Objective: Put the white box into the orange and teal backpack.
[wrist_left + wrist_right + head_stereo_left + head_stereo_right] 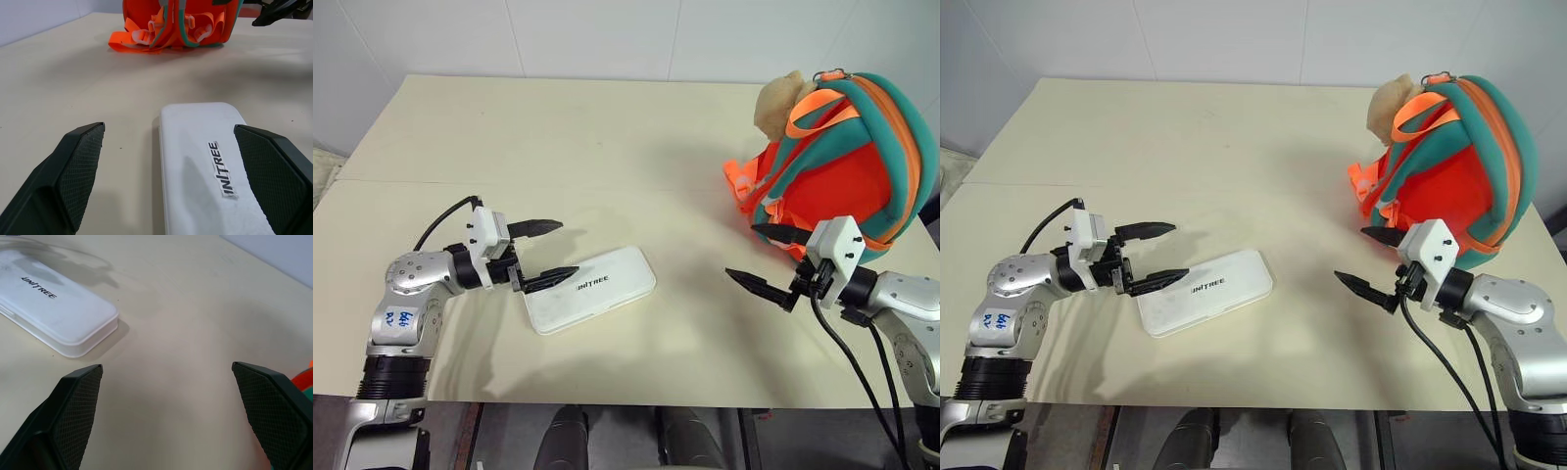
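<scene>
White box (591, 288) lies flat near the bench (558, 147) front edge, ungrasped, below the spread fingers of the left gripper (549, 252); right gripper (763, 258) fingers open beside the orange and teal backpack (842, 162) at the right edge; pickup and insertion remain.

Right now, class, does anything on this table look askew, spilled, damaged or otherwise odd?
Nothing looks spilled or damaged. The white box lies flat but at a slant to the table edge. The orange and teal backpack stands upright, its straps spread loose on the tabletop.
</scene>
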### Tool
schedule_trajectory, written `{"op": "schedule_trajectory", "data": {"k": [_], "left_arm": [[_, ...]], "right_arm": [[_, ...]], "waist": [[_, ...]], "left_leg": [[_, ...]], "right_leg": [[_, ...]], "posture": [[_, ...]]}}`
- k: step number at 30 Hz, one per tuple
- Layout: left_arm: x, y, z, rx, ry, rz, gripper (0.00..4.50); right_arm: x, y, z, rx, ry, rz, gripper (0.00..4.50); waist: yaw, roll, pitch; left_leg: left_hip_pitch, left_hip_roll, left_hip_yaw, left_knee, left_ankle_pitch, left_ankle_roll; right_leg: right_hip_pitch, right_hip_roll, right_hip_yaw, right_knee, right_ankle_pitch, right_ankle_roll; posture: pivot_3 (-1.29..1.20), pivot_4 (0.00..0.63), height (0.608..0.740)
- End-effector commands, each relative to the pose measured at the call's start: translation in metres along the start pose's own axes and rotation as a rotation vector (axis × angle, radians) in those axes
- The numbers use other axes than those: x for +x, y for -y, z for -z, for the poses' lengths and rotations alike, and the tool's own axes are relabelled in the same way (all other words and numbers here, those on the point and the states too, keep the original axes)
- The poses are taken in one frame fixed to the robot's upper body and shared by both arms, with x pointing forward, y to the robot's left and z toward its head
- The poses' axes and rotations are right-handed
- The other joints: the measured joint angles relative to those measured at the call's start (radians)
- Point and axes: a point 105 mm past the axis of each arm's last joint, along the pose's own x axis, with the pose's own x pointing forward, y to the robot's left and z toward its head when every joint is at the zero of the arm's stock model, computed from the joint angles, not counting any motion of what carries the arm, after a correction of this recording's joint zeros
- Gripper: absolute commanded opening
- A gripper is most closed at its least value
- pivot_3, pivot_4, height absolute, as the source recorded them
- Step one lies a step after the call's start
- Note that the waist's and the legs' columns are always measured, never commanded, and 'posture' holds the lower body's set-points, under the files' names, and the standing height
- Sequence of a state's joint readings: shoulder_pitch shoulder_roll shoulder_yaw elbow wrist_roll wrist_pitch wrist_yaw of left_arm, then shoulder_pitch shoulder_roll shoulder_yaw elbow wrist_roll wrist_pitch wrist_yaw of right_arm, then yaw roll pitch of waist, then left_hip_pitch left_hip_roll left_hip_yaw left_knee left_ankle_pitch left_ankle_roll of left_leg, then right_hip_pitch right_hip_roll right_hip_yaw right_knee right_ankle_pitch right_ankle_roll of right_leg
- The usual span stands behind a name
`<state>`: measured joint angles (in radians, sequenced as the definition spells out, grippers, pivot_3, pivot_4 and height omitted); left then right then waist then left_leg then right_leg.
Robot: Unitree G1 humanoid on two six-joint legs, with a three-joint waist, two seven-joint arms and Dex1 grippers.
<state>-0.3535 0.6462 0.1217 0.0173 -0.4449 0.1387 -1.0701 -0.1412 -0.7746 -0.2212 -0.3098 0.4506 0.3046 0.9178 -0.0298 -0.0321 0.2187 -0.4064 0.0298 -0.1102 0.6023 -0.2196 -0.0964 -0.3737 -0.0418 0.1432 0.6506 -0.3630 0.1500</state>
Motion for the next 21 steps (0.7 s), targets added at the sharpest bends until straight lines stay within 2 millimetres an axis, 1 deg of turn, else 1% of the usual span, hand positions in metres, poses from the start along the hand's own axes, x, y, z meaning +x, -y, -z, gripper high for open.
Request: {"op": "schedule_trajectory", "data": {"k": [1,4,7,11,14,16,19,21], "left_arm": [[-0.005,0.001,-0.016,0.048,0.033,-0.009,4.5],[-0.006,-0.001,-0.015,0.063,0.031,-0.032,4.5],[-0.006,-0.003,-0.019,0.057,0.045,-0.058,4.5],[-0.017,-0.009,-0.015,0.072,0.02,-0.098,4.5],[-0.03,-0.007,-0.02,0.089,0.034,-0.138,3.87],[-0.043,-0.004,-0.016,0.08,0.005,-0.178,3.25],[-0.063,-0.002,-0.009,0.075,-0.039,-0.259,2.29],[-0.072,0.001,-0.007,0.063,-0.061,-0.293,1.67]], "right_arm": [[0.002,0.006,-0.011,-0.042,0.033,-0.018,4.47],[0.009,0.009,-0.007,-0.034,0.034,-0.03,4.47],[0.016,0.01,-0.009,-0.038,0.049,-0.055,4.47],[0.027,0.008,-0.012,-0.063,0.06,-0.089,4.47],[0.037,0.009,-0.006,-0.11,0.029,-0.082,3.84],[0.045,0.009,-0.001,-0.117,0.026,-0.078,3.15],[0.058,0.004,0.003,-0.117,0.037,-0.113,2.09],[0.068,-0.001,0.006,-0.115,0.039,-0.154,1.4]], "waist": [[-0.003,0.0,0.0],[-0.005,0.0,0.0],[-0.004,0.0,0.0],[-0.005,0.0,0.0],[-0.008,0.0,0.0],[-0.011,0.0,0.0],[-0.017,0.0,0.0],[-0.023,0.0,0.0]], "left_leg": [[0.0,0.0,0.0,0.0,0.0,0.0],[0.001,0.0,0.0,0.0,0.0,0.0],[0.001,0.0,0.0,0.0,0.0,0.0],[0.0,0.0,0.0,-0.001,0.0,0.0],[0.0,0.0,0.0,-0.003,0.0,0.0],[0.0,0.0,0.0,-0.004,0.0,0.0],[0.0,0.001,0.0,-0.006,0.0,0.0],[0.0,0.001,0.0,-0.006,0.0,0.0]], "right_leg": [[0.0,0.0,0.0,0.0,0.0,0.0],[0.0,0.0,0.0,0.001,0.0,0.0],[0.0,0.0,0.0,0.001,0.0,0.0],[-0.001,0.0,0.0,0.0,0.0,0.0],[-0.001,0.0,0.0,-0.001,0.0,0.0],[-0.001,0.0,0.0,-0.002,0.0,0.0],[-0.001,-0.001,0.0,-0.003,0.0,0.0],[-0.001,-0.001,0.0,-0.004,0.0,0.0]], "posture": [[0.0,0.15,0.74],[0.0,0.15,0.74],[0.0,0.15,0.74],[0.0,0.15,0.74],[0.0,0.15,0.74],[0.0,0.15,0.74],[0.0,0.15,0.74],[0.0,0.15,0.74]]}}
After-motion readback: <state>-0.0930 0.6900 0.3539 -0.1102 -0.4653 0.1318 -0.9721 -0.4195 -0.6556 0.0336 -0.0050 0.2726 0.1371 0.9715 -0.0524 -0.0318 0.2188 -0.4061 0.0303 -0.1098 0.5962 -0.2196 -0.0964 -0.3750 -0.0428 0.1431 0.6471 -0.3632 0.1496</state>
